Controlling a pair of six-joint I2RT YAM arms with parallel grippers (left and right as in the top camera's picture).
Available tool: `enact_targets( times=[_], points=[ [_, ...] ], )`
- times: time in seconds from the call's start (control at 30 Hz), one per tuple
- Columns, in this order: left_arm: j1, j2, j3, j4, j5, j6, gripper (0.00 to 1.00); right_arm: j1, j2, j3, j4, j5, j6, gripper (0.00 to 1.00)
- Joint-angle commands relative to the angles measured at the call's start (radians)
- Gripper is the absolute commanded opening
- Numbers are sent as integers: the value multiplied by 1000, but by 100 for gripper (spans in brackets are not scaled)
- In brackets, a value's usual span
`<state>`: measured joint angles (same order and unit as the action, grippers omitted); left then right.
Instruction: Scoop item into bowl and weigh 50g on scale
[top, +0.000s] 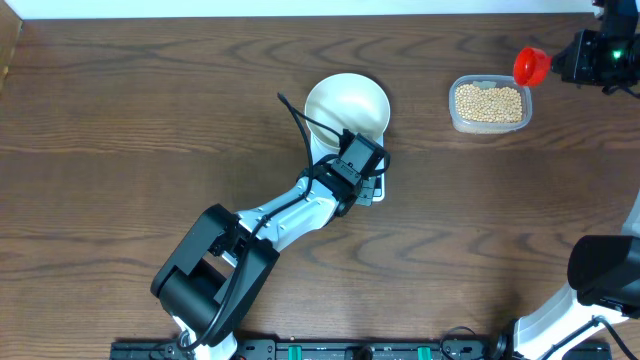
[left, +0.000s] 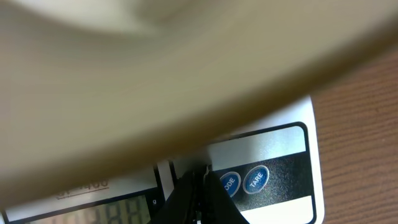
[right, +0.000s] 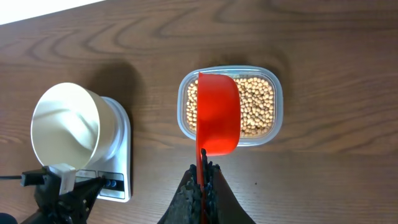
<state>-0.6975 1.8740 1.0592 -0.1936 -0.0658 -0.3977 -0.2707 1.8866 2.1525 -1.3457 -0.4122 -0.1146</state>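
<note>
The white bowl (top: 347, 103) stands on the white scale (top: 378, 192) and looks empty (right: 62, 124). My left gripper (left: 203, 174) is shut with nothing in it, its tips down at the scale's panel (left: 273, 149) beside the two blue buttons. The lit display (left: 99, 211) is too blurred to read. The tan beans (top: 489, 102) fill a clear tub (right: 273, 84) to the right. By the tub's far right corner hangs a red scoop (right: 217, 115), my right gripper (right: 203, 175) shut on its handle. No beans show in the scoop.
Brown wooden table (top: 150, 120) all around. The left arm (top: 270, 225) stretches from the front edge to the scale. The right arm's base (top: 605, 270) stands at the front right. A black cable (top: 297, 115) crosses the bowl's left side.
</note>
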Motion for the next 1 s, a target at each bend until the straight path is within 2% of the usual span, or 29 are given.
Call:
enact_targets(
  times=[0.0, 0.17, 0.43, 0.77, 0.97],
  points=[
    [11, 109, -76, -41, 10, -41, 7, 4, 7, 3, -2, -16, -15, 1],
    [12, 109, -76, -79, -80, -153, 7, 4, 7, 3, -5, -16, -15, 1],
    [12, 109, -76, -122, -81, -256, 7, 4, 7, 3, -5, -16, -15, 1],
    [11, 109, -76, -104, -81, -261, 7, 4, 7, 3, -5, -16, -15, 1],
    [11, 109, -76, -63, -77, -224, 7, 4, 7, 3, -5, -16, -15, 1]
  ],
)
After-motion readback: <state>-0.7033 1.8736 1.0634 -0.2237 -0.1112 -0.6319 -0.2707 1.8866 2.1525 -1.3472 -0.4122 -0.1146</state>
